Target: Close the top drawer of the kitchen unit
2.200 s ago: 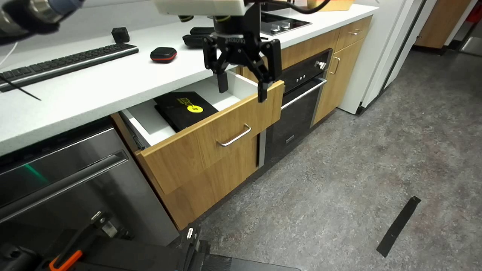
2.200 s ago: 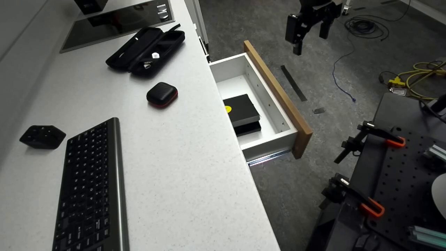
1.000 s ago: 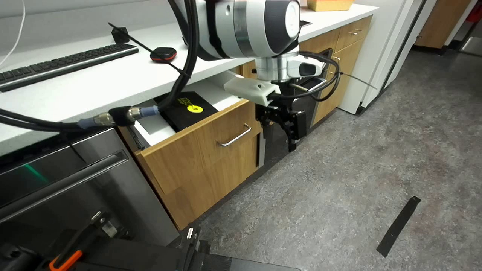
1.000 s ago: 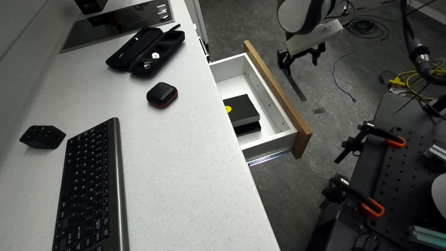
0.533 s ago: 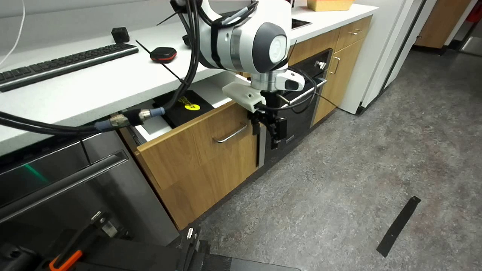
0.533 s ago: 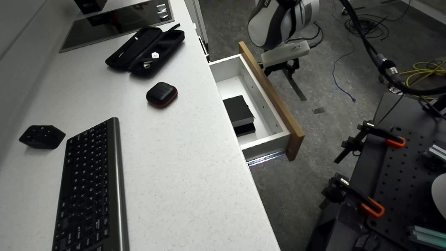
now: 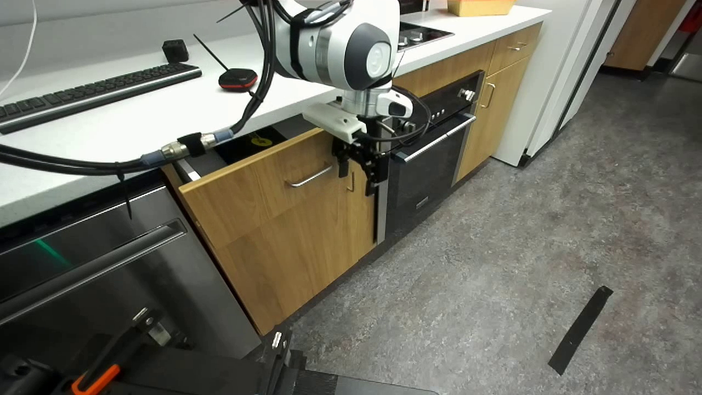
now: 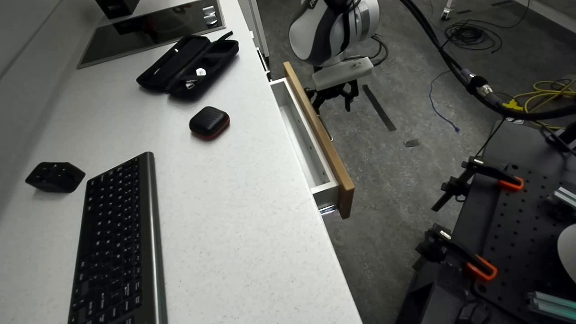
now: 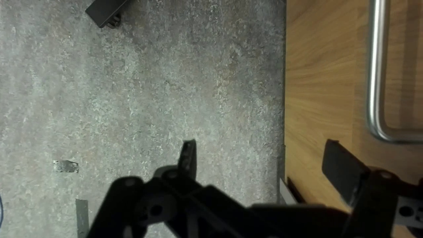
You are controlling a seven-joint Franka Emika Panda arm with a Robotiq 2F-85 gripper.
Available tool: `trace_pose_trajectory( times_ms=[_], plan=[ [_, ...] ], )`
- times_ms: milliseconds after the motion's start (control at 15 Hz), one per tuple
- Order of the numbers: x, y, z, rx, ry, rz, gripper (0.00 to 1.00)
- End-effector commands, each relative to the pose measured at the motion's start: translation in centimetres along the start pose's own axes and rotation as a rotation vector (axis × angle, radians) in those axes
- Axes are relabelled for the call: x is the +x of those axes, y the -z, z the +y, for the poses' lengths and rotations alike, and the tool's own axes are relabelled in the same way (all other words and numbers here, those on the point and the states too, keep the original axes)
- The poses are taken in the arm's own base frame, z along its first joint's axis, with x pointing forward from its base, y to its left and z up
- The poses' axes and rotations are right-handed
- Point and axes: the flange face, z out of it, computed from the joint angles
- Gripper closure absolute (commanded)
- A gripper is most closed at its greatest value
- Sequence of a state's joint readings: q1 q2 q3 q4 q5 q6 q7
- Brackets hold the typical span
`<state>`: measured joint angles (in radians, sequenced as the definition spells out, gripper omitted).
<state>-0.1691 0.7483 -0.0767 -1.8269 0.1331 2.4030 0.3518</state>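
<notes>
Top drawer [image 7: 247,197]: partly open — its front stands out from the kitchen unit [image 7: 296,258]. Jaws: spread apart, pointing down just outside that front, near the silver bar handle [image 7: 312,177] — contact with the drawer cannot be confirmed.

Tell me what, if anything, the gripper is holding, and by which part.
Nothing is held. The gripper stands open, its fingers apart, and the silver handle of the top drawer is not between them.
</notes>
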Motion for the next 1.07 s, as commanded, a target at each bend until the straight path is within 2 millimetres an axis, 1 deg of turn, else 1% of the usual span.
trace_pose_trajectory(
  times_ms=[0, 200, 467, 733, 800, 867, 1000],
  plan=[
    [-0.2, 0.8, -5.2, 0.044, 0.090, -0.076, 0.00],
    [-0.7, 1.2, -8.3, 0.041, 0.133, -0.109, 0.00],
    [-0.7, 1.1, -10.9, 0.030, 0.164, -0.132, 0.00],
    [-0.1, 1.0, -10.8, 0.036, 0.184, -0.207, 0.00],
    [-0.1, 1.1, -10.5, 0.028, 0.197, -0.236, 0.00],
    [0.0, 1.1, -9.1, -0.016, 0.169, -0.168, 0.00],
    [0.2, 1.1, -9.1, -0.019, 0.179, -0.189, 0.00]
  ],
)
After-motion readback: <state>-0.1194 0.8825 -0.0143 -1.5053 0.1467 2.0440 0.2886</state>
